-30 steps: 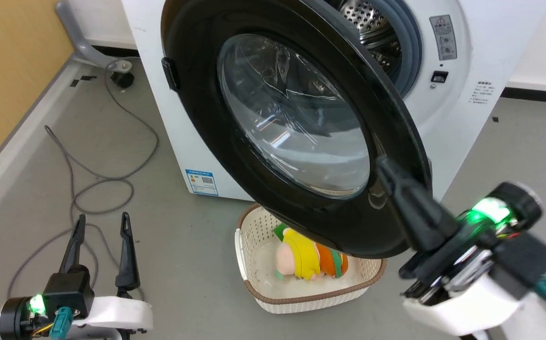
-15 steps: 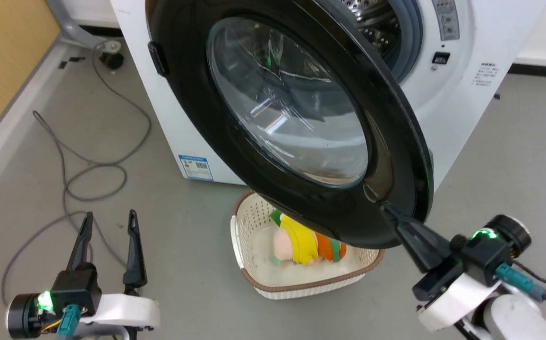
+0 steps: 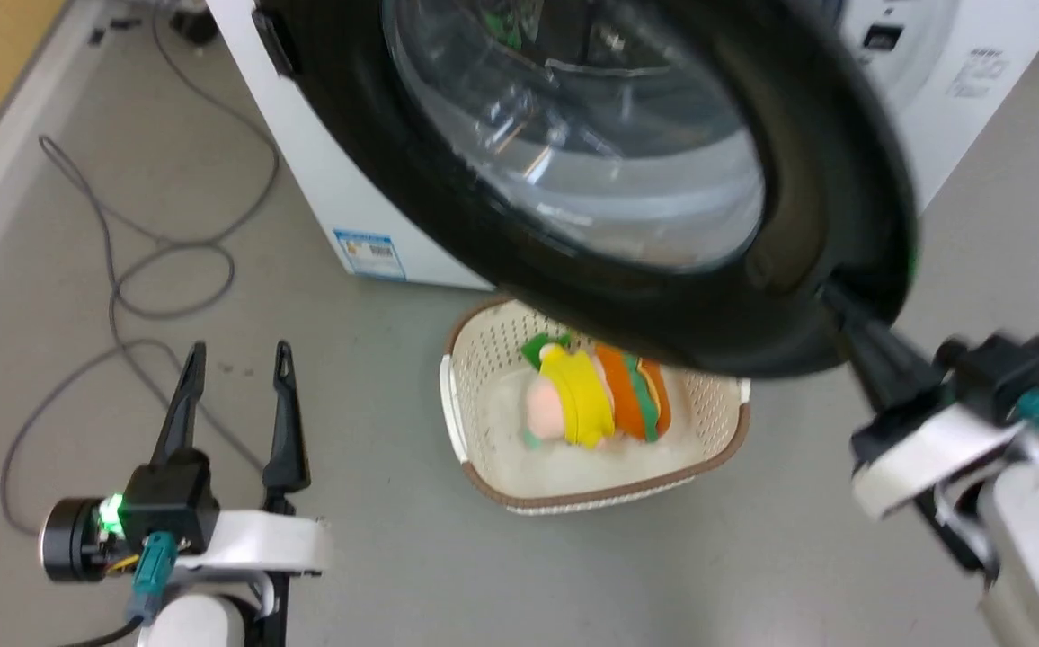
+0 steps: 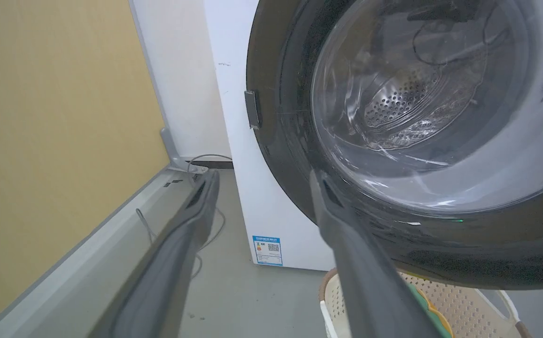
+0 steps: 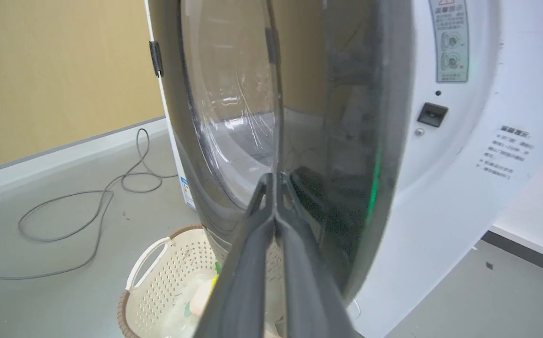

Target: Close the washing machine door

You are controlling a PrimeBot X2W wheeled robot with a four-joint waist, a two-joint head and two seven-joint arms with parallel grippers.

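The washing machine door (image 3: 573,135), a glossy black rim around a bulging glass bowl, stands partly open in front of the white washing machine (image 3: 335,189). My right gripper (image 3: 830,292) is shut, and its fingertips rest against the lower right of the door's black rim. In the right wrist view that gripper (image 5: 271,180) has its fingers pressed together, tips on the door (image 5: 234,117). My left gripper (image 3: 239,350) is open and empty above the floor, left of the door. In the left wrist view the left gripper (image 4: 264,176) points toward the door (image 4: 417,117), with the drum visible through the glass.
A cream laundry basket (image 3: 609,490) holding a yellow and orange plush toy (image 3: 591,395) sits on the floor under the door. A grey cable (image 3: 169,270) loops across the floor at the left. A yellow wall (image 4: 65,117) runs along the left side.
The head view has shifted. The door has swung toward the machine's front, now covering the drum opening. My right gripper has followed with its tips on the rim. The left gripper stayed open.
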